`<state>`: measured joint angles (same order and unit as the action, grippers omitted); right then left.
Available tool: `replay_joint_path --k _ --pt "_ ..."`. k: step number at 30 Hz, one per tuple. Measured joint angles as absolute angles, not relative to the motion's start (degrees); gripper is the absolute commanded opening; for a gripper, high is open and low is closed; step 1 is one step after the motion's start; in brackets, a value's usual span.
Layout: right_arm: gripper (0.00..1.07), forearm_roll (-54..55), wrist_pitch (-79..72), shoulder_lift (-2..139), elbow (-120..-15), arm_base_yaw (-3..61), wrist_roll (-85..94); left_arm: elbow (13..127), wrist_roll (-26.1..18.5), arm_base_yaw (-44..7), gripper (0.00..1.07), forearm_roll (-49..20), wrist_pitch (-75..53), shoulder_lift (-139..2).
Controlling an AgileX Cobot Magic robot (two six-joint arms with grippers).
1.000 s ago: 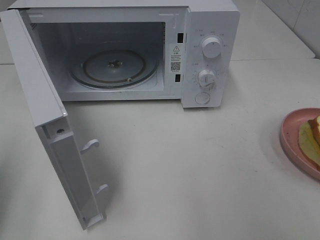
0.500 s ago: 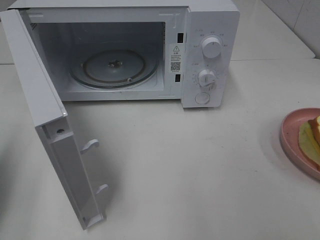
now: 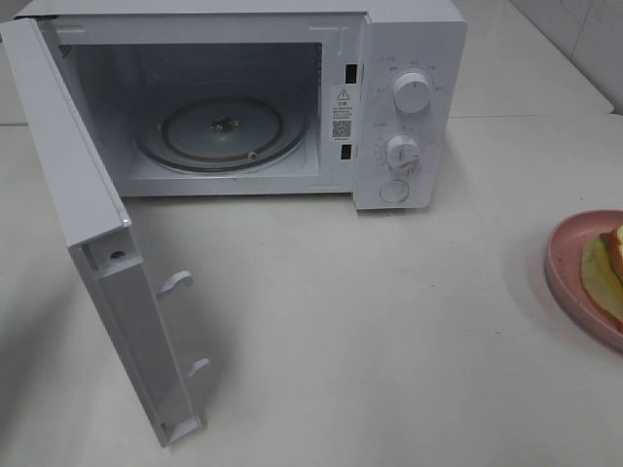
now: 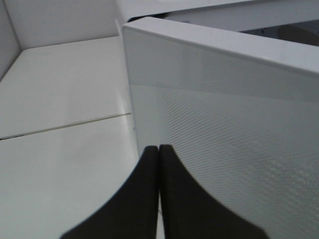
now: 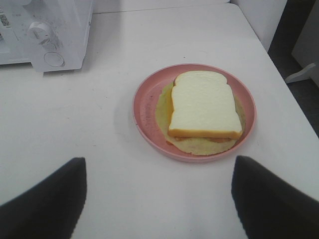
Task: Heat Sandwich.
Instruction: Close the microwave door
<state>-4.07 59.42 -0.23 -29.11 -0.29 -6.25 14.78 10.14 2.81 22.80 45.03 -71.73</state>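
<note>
Awaiting closing: oven open, sandwich taken out

Sandwich (image 5: 204, 104) lies on the pink plate (image 5: 147, 107), on the bench (image 3: 389, 331) well right of the microwave (image 3: 409, 107). Door (image 3: 97, 243) stands open, turntable (image 3: 224, 131) bare. Right fingers (image 5: 158, 196) spread, empty, near the plate; left fingers (image 4: 158, 194) clenched beside the door. Only closing remains.

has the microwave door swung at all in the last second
No. The open microwave door holds the same angle; its lower corner sits at the same spot on the table, and its hinge edge still lines up with the microwave body.
</note>
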Motion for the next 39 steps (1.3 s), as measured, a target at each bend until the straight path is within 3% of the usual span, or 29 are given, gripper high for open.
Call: replay_joint_path --k 8,21,25,33,39 --pt "0.76 -4.07 59.42 -0.23 -29.11 -0.29 -6.25 15.87 10.31 -2.06 0.0 25.84 50.94 -78.55" --pt "0.76 -4.01 59.42 -0.23 -29.11 -0.29 -6.25 18.22 6.65 -15.41 0.0 13.01 54.43 -85.6" --pt "0.76 -4.01 59.42 -0.23 -29.11 -0.29 -6.25 20.34 3.38 -21.77 0.0 2.18 54.77 -87.61" --pt "0.76 -4.01 59.42 -0.23 -29.11 -0.29 -6.25 24.52 -2.29 -29.56 0.0 -9.91 54.89 -91.16" --pt "0.76 -4.01 59.42 -0.23 -29.11 -0.29 -6.25 27.73 -2.92 -32.49 0.0 -12.2 54.89 -93.91"
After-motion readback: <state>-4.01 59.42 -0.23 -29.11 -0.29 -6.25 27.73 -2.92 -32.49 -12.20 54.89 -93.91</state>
